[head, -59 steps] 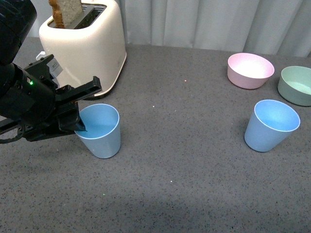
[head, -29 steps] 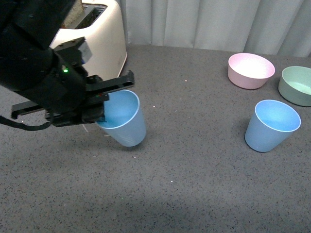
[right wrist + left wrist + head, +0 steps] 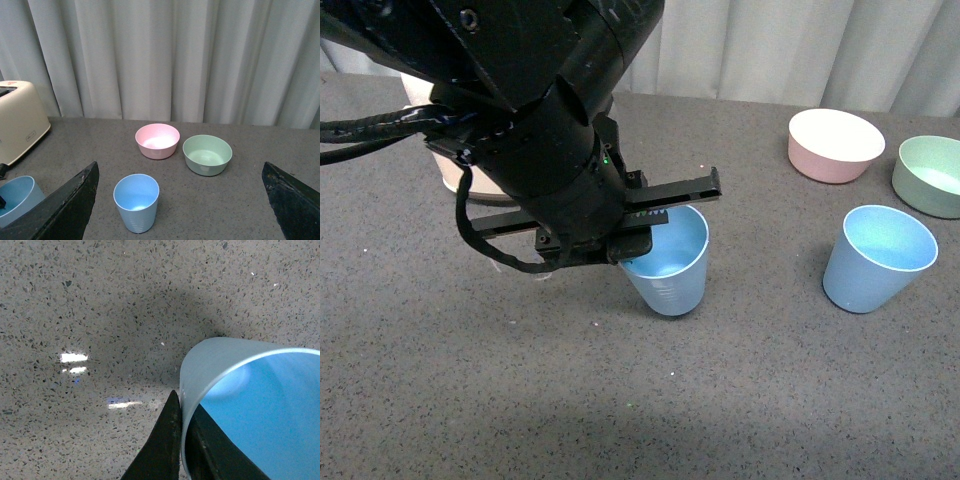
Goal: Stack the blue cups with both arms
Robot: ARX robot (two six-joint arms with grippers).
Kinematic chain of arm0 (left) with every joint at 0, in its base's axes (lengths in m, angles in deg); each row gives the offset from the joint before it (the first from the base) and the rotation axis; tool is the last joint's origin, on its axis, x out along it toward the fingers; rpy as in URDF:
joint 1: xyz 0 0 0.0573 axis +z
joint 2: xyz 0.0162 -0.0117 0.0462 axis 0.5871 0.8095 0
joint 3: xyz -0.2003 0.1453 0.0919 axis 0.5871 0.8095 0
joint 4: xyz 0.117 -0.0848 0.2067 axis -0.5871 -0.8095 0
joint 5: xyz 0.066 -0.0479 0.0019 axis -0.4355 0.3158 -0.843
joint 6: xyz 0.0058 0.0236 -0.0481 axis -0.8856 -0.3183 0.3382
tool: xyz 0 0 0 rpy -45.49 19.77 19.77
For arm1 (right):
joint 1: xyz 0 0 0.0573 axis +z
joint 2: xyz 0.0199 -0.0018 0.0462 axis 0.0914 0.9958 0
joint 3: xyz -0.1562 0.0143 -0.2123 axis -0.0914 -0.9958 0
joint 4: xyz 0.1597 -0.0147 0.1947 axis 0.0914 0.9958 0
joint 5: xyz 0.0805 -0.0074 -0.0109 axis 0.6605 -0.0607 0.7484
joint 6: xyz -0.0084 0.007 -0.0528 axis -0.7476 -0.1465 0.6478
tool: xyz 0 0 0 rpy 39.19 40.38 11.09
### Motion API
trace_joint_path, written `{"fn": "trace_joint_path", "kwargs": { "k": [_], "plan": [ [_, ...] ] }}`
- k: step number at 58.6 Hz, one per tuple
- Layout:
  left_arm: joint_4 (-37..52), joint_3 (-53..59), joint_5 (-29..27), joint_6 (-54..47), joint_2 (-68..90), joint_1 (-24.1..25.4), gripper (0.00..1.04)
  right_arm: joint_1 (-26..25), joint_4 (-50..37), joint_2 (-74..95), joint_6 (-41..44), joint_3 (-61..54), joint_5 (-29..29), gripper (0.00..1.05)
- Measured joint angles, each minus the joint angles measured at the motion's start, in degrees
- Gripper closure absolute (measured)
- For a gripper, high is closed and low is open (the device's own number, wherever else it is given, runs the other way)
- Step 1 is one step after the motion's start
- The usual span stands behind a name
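Observation:
My left gripper (image 3: 650,225) is shut on the rim of a blue cup (image 3: 672,268) and holds it tilted just above the middle of the grey table. In the left wrist view one finger is inside the cup (image 3: 255,405) and one outside, pinching the wall at the left gripper (image 3: 182,412). The second blue cup (image 3: 877,257) stands upright at the right; it also shows in the right wrist view (image 3: 136,202). My right gripper (image 3: 180,200) is open, wide apart, held well back from and above that cup. The held cup shows at the right wrist view's edge (image 3: 17,200).
A pink bowl (image 3: 835,144) and a pale green bowl (image 3: 930,175) stand at the back right, beyond the standing cup. A cream toaster (image 3: 20,127) stands at the back left, mostly hidden behind my left arm in the front view. Curtains close off the back.
My left arm has lifted the blue cup from beside the toaster and carried it to the right, toward the table's middle. The other cup and the bowls have not moved.

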Motion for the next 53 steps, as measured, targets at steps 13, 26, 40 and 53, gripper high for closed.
{"fn": "trace_joint_path", "kwargs": {
  "k": [13,26,40,53],
  "plan": [
    [-1.0,-3.4,-0.2,0.7,2.0,-0.9,1.01,0.0,0.0,0.0,0.0,0.0,0.0,0.10],
    [-2.0,-4.5,-0.3,1.0,3.5,-1.7,1.01,0.0,0.0,0.0,0.0,0.0,0.0,0.10],
    [-2.3,-4.9,0.0,1.2,4.0,-3.0,0.97,0.0,0.0,0.0,0.0,0.0,0.0,0.10],
    [-2.2,-5.0,0.1,1.8,3.7,-3.0,0.58,0.0,0.0,0.0,0.0,0.0,0.0,0.10]
  ]
}}
